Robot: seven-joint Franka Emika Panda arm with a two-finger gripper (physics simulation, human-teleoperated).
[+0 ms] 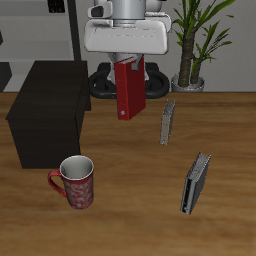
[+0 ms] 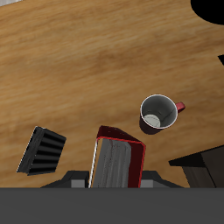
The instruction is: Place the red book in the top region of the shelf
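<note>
**Red book airborne, not yet over shelf**

Red book hangs upright in the end effector, which is clamped on its top edge; book is clear of the desk, toward the far side. Shelf stands just beside it, flat top bare. Book's lower edge looks lower than the shelf top, though depth is hard to judge.

Step in hand, as judged: carry book across to shelf top. To do it well: raise first so bottom edge clears the shelf's near corner, then move sideways, keep book vertical, lower gently, release only once seated flat or stable.

View differences: exterior view shows shelf in full, mug near the front, two grey books and, plus plant at back. Wrist view shows book's white page edges from above, mug interior, one grey book; shelf only as a dark corner. Finger contact not clear in either.
</note>
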